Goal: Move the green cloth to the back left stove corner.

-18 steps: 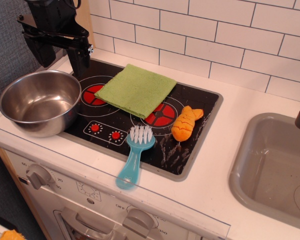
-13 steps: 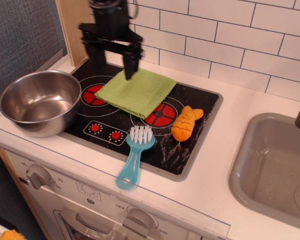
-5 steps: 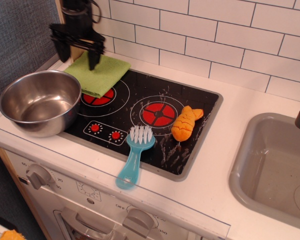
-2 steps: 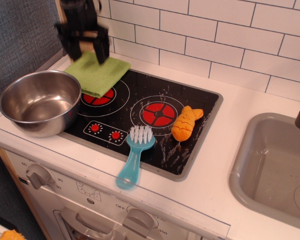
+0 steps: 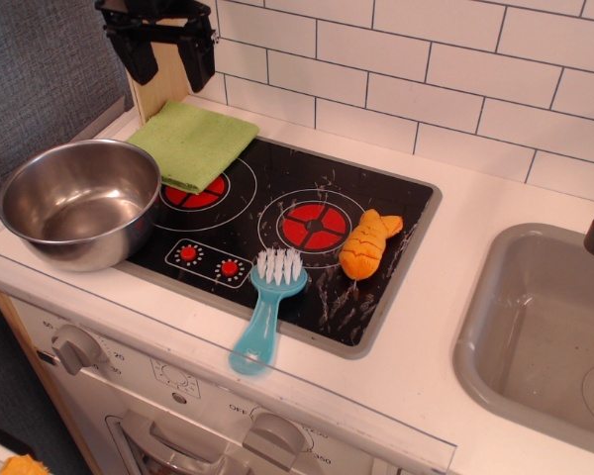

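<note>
Black cooktop [image 5: 277, 213], green cloth [image 5: 191, 144] back-left, pincer [image 5: 164, 61] seemingly open

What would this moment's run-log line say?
cloth: green cloth flat on back left stove corner | tool: open, empty, above cloth | bowl: beside cloth, front-left

Steel bowl [image 5: 77, 203] at left, overlapping the cooktop's left edge. Blue dish brush [image 5: 266, 308] with white bristles lies across the front rim, handle toward the knobs [image 5: 74, 346]. Orange toy fish [image 5: 367, 243] just right of the right burner. Grey sink [image 5: 541, 332] far right, white tile wall [image 5: 426, 69] behind.
</note>
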